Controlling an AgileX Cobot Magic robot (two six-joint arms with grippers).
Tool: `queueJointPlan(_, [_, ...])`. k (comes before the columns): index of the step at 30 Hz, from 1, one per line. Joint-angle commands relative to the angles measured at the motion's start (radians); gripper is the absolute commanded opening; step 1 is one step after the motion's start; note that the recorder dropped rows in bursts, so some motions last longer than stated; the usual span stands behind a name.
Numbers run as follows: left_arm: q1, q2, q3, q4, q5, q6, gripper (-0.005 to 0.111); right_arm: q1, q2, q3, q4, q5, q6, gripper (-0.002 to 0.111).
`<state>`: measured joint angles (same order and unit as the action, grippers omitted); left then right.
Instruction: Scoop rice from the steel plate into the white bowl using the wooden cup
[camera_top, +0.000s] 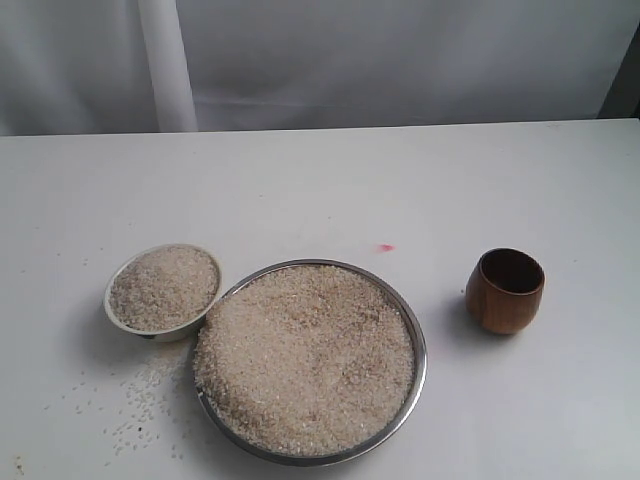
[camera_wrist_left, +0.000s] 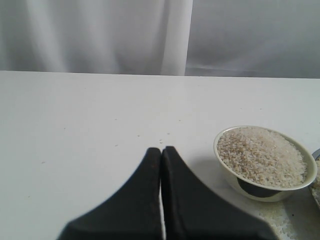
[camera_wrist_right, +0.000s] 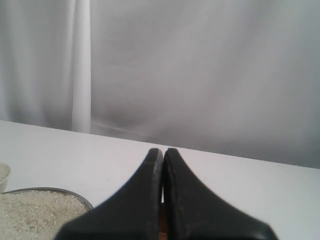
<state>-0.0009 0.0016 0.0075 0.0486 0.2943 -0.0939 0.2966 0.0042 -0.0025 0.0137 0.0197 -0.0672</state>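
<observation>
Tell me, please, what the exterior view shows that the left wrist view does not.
Only the exterior view: the upright wooden cup, the whole steel plate heaped with rice, and a small pink mark on the table. Only the left wrist view: the left end effector, jaws shut and empty. Both: the white bowl filled with grains, loose grains scattered near it, and the pale curtain; the wrist view catches just a sliver of the plate.
</observation>
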Motion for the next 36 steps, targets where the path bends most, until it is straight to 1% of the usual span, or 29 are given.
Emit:
queueJointPlan(1, [-0.004, -0.002, -0.008, -0.005, -0.010, -0.002, 0.000, -0.009, -0.004, 0.003, 0.000, 0.030, 0.000, 0.000])
queueJointPlan(3, [-0.004, -0.002, -0.008, -0.005, -0.010, -0.002, 0.000, -0.009, -0.004, 0.003, -0.024, 0.032, 0.000, 0.000])
queueJointPlan(8, [-0.004, -0.002, -0.008, -0.005, -0.010, -0.002, 0.000, -0.009, -0.004, 0.003, -0.024, 0.055, 0.000, 0.000])
queueJointPlan(36, [-0.004, -0.002, -0.008, -0.005, -0.010, -0.002, 0.000, -0.007, -0.004, 0.003, -0.019, 0.055, 0.000, 0.000])
